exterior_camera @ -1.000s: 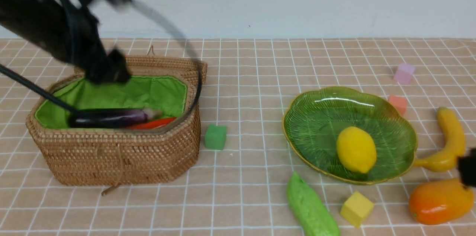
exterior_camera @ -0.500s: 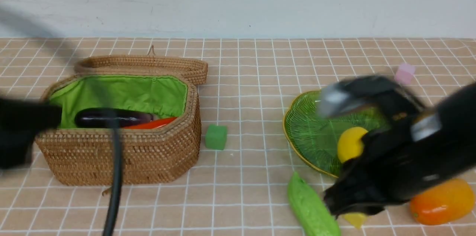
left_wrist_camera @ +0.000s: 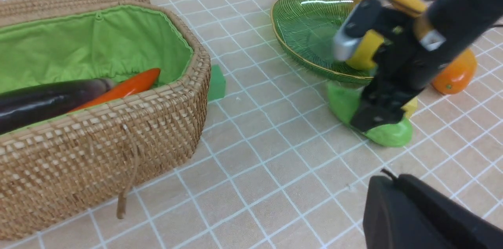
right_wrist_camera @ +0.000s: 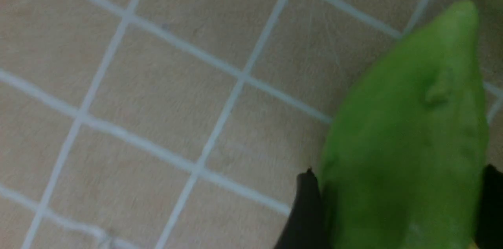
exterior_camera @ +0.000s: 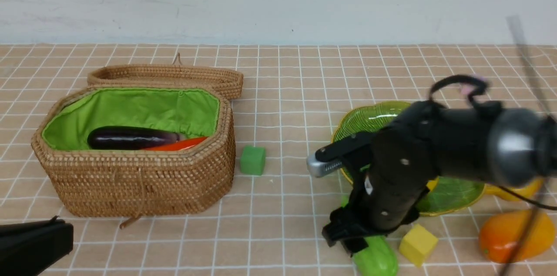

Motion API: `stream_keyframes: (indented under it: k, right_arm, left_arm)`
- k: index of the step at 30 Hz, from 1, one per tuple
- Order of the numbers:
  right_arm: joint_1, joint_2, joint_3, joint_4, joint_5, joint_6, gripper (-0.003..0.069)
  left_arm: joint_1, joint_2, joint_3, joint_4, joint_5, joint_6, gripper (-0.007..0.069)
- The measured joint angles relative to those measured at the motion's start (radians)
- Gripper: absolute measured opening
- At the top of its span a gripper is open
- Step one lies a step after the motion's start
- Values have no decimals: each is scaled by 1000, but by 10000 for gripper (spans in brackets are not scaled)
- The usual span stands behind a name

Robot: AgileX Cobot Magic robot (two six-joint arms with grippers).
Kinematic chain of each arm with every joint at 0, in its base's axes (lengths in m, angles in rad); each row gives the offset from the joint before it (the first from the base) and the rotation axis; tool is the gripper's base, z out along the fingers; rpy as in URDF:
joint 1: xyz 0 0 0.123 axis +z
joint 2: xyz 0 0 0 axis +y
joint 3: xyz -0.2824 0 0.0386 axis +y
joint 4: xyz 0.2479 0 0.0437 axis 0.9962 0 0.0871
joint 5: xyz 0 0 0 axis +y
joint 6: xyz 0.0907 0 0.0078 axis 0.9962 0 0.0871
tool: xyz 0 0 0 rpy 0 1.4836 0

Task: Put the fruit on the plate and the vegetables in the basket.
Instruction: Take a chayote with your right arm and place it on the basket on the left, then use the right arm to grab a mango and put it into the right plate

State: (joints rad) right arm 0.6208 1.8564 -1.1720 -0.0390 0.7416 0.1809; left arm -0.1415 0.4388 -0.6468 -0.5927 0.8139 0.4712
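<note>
Right tool (exterior_camera: 350, 241): spread, straddling the gourd (exterior_camera: 376, 260), which lies on the worktop (exterior_camera: 278, 232) beside the plate (exterior_camera: 370, 119). You should grip mid-body, across its width; it looks light, stiff and possibly slippery.

Open lane, gourd (exterior_camera: 377, 259) to basket (exterior_camera: 130, 189) — green cube (exterior_camera: 252, 159) alongside.

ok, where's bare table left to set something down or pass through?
Widest bare stretch: between the basket and the plate, running to the far edge, broken only by the green cube. Crowded: near right, where the right end effector, gourd, yellow cube and mango cluster.
</note>
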Motion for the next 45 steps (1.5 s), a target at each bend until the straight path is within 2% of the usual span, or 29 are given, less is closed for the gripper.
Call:
stream_keyframes:
  k: [1, 4, 6, 9, 11, 15, 17, 18, 20, 25, 26, 28, 29, 31, 35, 38, 40, 41, 42, 45]
  right_arm:
    - [-2, 10, -3, 8, 1, -5, 524]
    - [-9, 48, -23, 70, 11, -78, 439]
    - [-9, 50, -30, 94, 22, -113, 439]
    - [10, 36, -81, 211, 130, -202, 441]
    - [27, 19, -122, 231, 156, -223, 441]
    - [91, -43, -400, 269, 158, -312, 441]
    - [113, -27, -568, 311, 116, -430, 441]
    - [114, -23, -583, 318, 111, -430, 441]
    - [124, 61, -772, 446, 59, -619, 441]
    - [127, 249, -1007, 618, 4, -902, 444]
    - [130, 306, -1062, 641, -15, -962, 467]
    - [132, 359, -1093, 652, -33, -1007, 528]
    - [132, 395, -1103, 655, -36, -1033, 611]
    - [132, 415, -1105, 638, -19, -1042, 666]
    - [130, 365, -1108, 591, 55, -993, 668]
    - [124, 223, -1112, 427, 285, -769, 567]
    - [119, 153, -1119, 324, 402, -653, 485]
    - [118, 145, -1119, 312, 414, -626, 461]
    - [103, 86, -1123, 210, 478, -532, 356]
    - [62, -7, -1094, 62, 508, -398, 168]
  left_arm:
    - [0, 0, 0, 0, 0, 0, -13]
    - [0, 0, 0, 0, -1, 0, -13]
    - [0, 0, 0, 0, -2, 0, -13]
    - [0, 0, 0, 22, -16, -1, -13]
    - [0, 0, 0, 45, -27, -1, -13]
    - [0, 0, 0, 123, -88, -33, -13]
    - [0, 0, 0, 167, -128, -74, -13]
    - [0, 0, 0, 171, -132, -77, -13]
    - [0, 0, 0, 215, -157, -120, -13]
    - [0, 0, 0, 229, -160, -153, -13]
    - [0, 0, 0, 229, -158, -155, -13]
    - [0, 0, 0, 229, -151, -155, -13]
    - [0, 0, 0, 230, -141, -156, -13]
    - [0, 0, 0, 230, -124, -156, -13]
    - [0, 0, 0, 215, -116, -156, -13]
    - [0, 0, 0, 126, -95, -94, -13]
    - [0, 0, 0, 69, -68, -26, -13]
    - [0, 0, 0, 42, -61, -6, -13]
    - [0, 0, 0, -26, -33, 77, -13]
    - [0, 0, 0, -151, 1, 193, -13]
